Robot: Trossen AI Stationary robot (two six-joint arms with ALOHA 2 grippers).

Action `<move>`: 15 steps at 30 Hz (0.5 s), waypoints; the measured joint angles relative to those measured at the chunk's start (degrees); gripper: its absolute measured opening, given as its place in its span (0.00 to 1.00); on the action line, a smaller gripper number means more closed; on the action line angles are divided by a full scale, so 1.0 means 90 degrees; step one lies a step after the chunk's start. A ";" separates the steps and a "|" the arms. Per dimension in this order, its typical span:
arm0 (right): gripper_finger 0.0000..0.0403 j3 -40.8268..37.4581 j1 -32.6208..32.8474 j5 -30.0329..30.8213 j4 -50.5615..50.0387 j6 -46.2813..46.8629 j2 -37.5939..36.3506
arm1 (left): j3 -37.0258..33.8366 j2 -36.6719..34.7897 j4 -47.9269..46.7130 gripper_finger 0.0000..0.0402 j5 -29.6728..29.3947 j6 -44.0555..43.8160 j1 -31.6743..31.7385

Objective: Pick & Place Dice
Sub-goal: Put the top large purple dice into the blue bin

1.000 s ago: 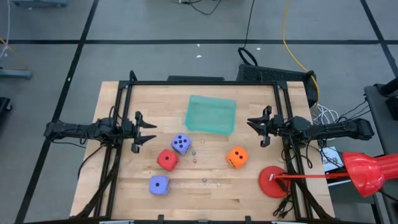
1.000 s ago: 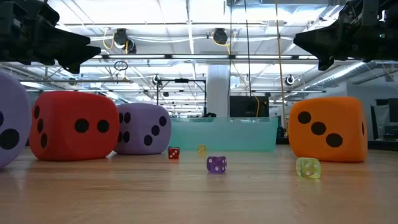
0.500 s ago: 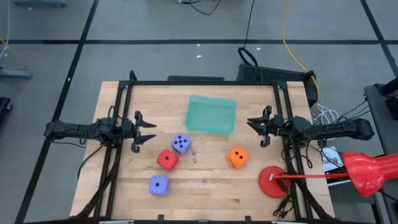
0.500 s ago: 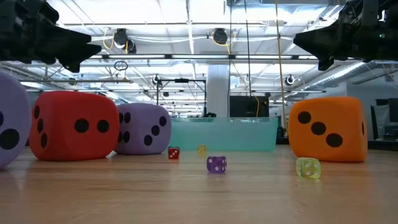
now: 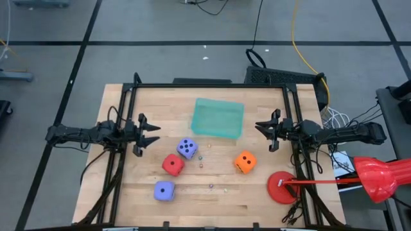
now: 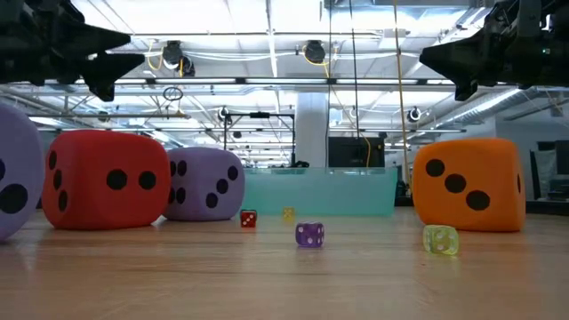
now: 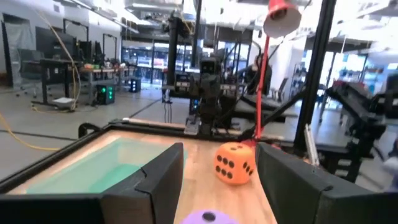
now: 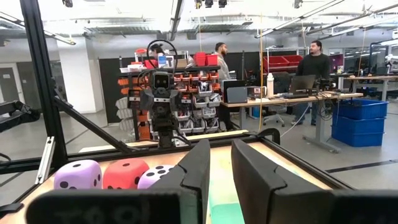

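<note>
Lying outside teal tray [image 5: 218, 119] — four dice [image 5: 187, 149]; both end effectors [image 5: 149, 135] parted, unladen.

2 purple dice [image 5: 187, 149], 1 red die [image 5: 172, 165], 1 orange die [image 5: 244, 162], 1 teal tray [image 5: 218, 118]

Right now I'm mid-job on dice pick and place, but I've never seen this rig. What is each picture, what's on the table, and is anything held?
You have two dark robot arms at a wooden table. The overhead picture shows everything: the left gripper hangs open at the left side, the right gripper at the right, its fingers narrowly apart. Neither holds anything.

On the table lie a teal tray, two purple-blue dice, a red die, an orange die, a red disc and some tiny dice.

The low picture looks level across the tabletop, so the dice look huge. The other two come from cameras on each wrist, looking past that arm's own fingers.
</note>
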 joint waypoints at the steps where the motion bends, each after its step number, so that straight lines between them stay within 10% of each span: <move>1: 0.15 0.0000 -0.0001 0.0000 -0.0002 0.0002 0.0002 | 0.0000 0.0000 0.0119 0.53 0.0001 -0.0084 0.0000; 15: 0.15 0.0000 0.0001 -0.0006 -0.0361 0.0225 0.0002 | 0.0000 0.0000 0.0967 0.53 -0.1061 -0.2788 -0.0002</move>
